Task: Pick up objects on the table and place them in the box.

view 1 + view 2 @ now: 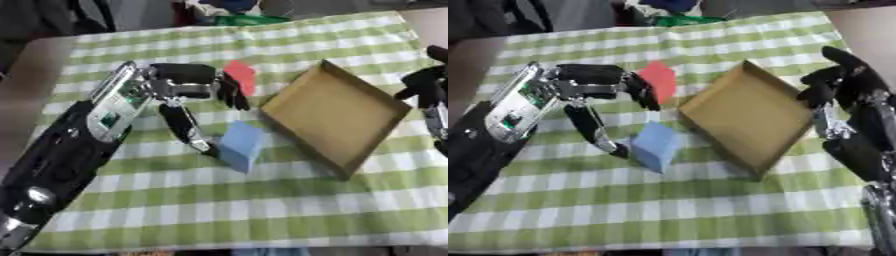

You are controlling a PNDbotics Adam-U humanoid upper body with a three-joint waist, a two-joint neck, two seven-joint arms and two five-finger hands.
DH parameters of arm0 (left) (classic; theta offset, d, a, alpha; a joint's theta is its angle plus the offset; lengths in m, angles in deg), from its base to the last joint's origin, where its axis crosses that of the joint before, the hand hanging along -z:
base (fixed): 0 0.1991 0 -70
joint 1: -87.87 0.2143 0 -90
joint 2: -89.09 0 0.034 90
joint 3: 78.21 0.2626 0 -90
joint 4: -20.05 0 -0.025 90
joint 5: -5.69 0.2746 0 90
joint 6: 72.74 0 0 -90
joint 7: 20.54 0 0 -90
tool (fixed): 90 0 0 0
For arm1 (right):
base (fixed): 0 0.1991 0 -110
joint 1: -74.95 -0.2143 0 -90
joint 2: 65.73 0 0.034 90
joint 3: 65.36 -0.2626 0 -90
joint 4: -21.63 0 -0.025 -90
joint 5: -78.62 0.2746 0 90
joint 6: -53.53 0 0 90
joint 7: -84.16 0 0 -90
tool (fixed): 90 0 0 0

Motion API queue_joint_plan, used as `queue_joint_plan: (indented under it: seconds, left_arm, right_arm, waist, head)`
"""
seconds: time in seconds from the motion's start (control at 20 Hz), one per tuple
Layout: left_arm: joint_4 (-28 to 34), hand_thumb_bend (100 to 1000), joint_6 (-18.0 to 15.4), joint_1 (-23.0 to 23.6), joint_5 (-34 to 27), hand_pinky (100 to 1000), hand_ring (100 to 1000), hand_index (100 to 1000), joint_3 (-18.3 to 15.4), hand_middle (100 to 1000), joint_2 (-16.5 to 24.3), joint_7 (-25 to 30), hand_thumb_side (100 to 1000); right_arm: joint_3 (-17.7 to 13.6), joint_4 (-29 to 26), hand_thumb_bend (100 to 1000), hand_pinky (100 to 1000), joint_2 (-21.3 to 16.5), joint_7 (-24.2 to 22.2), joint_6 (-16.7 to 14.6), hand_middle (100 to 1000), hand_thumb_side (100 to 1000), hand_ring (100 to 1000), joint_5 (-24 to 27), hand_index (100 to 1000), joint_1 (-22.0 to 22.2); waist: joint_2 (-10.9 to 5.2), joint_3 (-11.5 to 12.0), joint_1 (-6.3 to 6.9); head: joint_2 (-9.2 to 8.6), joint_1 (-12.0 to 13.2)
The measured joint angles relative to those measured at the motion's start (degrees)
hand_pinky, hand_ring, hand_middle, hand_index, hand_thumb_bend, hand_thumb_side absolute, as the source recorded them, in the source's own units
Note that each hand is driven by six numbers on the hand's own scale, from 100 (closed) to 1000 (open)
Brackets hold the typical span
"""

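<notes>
Left hand [188, 87] first: we see it reaching in from the lower left on a long black and silver arm, palm over the green checked table [219, 200]. One digit, likely the thumb, points down and its tip touches or nearly touches the left face of the blue block [242, 145]; we cannot tell whether contact is made. The other fingers [234, 95] hang curled downward near the red block [241, 76], partly covering its left edge. Nothing sits inside the grasp, so we log the hand as spread and holding nothing. The arm's lower end runs off the bottom left corner.

Blue block sits on the table just left of the near-left wall of the box [337, 112], outside it. We see a small gap between them.

Box is a shallow brown cardboard tray, turned diamond-wise; we see nothing inside it.

Red block lies farther back, outside the box, near its left corner. Its shape is hard to make out, part hidden by the fingers.

Right hand [842, 80] shows best in the right eye view, at the right edge beside the box, above the table edge. It is blurred and cut off; its fingers are spread open.

Far edge holds dark and green clutter [249, 19] we cannot identify.
</notes>
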Motion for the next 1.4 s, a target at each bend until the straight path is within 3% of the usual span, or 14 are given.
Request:
queue_joint_plan:
  seconds: [0.95,1.15,1.2,1.4]
  left_arm:
    - [-7.56,541,0.44,-0.47,3.24,693,686,810,1.38,655,-3.49,0.44,269]
    - [-8.08,438,0.19,-0.48,3.41,660,612,762,1.22,578,-3.92,0.19,213]
    - [-8.13,364,0.08,-0.48,3.41,646,587,722,1.17,528,-3.93,0.08,169]
    - [-8.35,301,-0.79,-0.49,3.56,623,551,682,1.04,484,-3.93,-0.79,132]
  right_arm:
    - [0.02,0.10,100,828,0.00,-0.07,0.05,623,520,585,0.00,916,0.01]
    - [0.02,0.10,100,828,0.00,-0.08,0.05,622,516,584,0.00,916,0.01]
    - [0.02,0.10,100,828,0.00,-0.08,0.05,622,520,584,0.00,916,0.01]
    - [0.02,0.10,100,828,0.00,-0.08,0.05,622,520,584,0.00,916,0.01]
  waist:
    - [-0.11,-0.37,0.20]
    - [-0.18,-0.47,0.20]
    - [-0.21,-0.47,0.20]
    - [-0.27,-0.47,0.20]
  head:
    - [0.00,0.01]
    - [0.00,0.00]
    - [0.00,0.00]
    - [0.00,0.00]
